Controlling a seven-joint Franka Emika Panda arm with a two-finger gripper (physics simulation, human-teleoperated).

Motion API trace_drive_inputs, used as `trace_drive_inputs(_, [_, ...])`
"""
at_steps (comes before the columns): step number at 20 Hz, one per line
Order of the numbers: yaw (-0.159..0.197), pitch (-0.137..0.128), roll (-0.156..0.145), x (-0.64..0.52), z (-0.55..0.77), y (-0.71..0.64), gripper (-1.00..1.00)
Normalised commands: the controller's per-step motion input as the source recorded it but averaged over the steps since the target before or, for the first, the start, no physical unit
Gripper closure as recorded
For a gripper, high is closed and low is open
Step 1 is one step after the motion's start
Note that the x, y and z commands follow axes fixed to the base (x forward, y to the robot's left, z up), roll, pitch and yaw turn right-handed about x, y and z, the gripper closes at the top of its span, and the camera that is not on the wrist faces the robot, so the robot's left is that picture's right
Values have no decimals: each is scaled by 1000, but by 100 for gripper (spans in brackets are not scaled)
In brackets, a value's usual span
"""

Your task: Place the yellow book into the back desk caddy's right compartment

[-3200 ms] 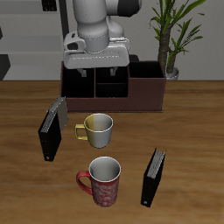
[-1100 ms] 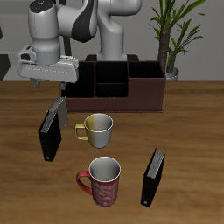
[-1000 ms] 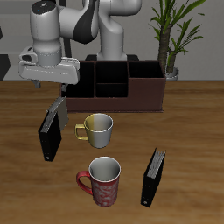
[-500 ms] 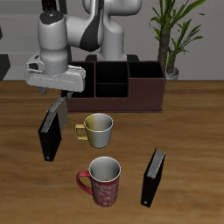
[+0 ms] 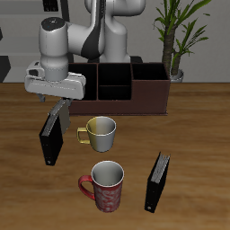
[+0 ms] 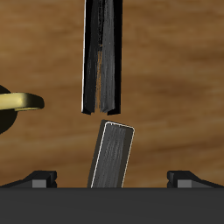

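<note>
The yellow book (image 5: 61, 111), thin with a pale grey-tan cover, stands on edge near a black book (image 5: 50, 137). My gripper (image 5: 59, 99) hangs open just above the yellow book's top edge, holding nothing. In the wrist view the yellow book (image 6: 112, 155) lies between my spread fingertips (image 6: 44, 178), with the black book (image 6: 101, 57) beyond it. The back desk caddy (image 5: 135, 88) stands farther back, and its large reddish-walled right compartment (image 5: 151, 92) is at one end.
A yellow-handled mug (image 5: 101, 133) stands beside the books, its handle also showing in the wrist view (image 6: 19, 102). A red mug (image 5: 107, 186) and a second black book (image 5: 158, 181) are near the front edge. A potted plant (image 5: 176, 36) stands behind the caddy.
My arm swung from in front of the caddy over to the two upright books, then came down towards the yellow book's top edge. The gripper stayed open; nothing else moved.
</note>
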Motion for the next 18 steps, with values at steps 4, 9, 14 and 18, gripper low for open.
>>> trace_drive_inputs(4, [-17, -1, -23, -18, -171, -122, -100])
trace_drive_inputs(9, [-14, 10, -10, 0, -155, -21, -100])
trace_drive_inputs(14, [-1, 20, 8, 38, -199, 96, -100])
trace_drive_inputs(18, [-31, 40, -10, 69, -302, -52, -100])
